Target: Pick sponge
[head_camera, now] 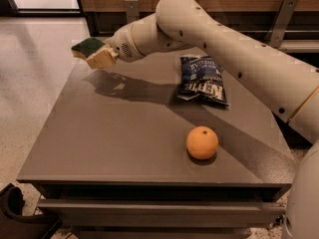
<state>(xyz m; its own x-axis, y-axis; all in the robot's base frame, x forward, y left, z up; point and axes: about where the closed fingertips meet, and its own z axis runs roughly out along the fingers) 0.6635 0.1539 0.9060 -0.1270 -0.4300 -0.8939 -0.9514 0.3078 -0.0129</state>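
The sponge [88, 47], dark green on top with pale yellow foam below, is held in the air above the far left corner of the grey table [124, 133]. My gripper [97, 56] is shut on the sponge, its pale yellow fingers [103, 59] clamped under and beside it. The arm reaches in from the right, across the back of the table. The sponge is clear of the table top, and its shadow falls on the surface below.
An orange [202, 142] sits at the front right of the table. A dark blue chip bag [202, 79] lies at the back right, under the arm. A wooden wall with metal brackets [282, 13] stands behind. Tiled floor lies to the left.
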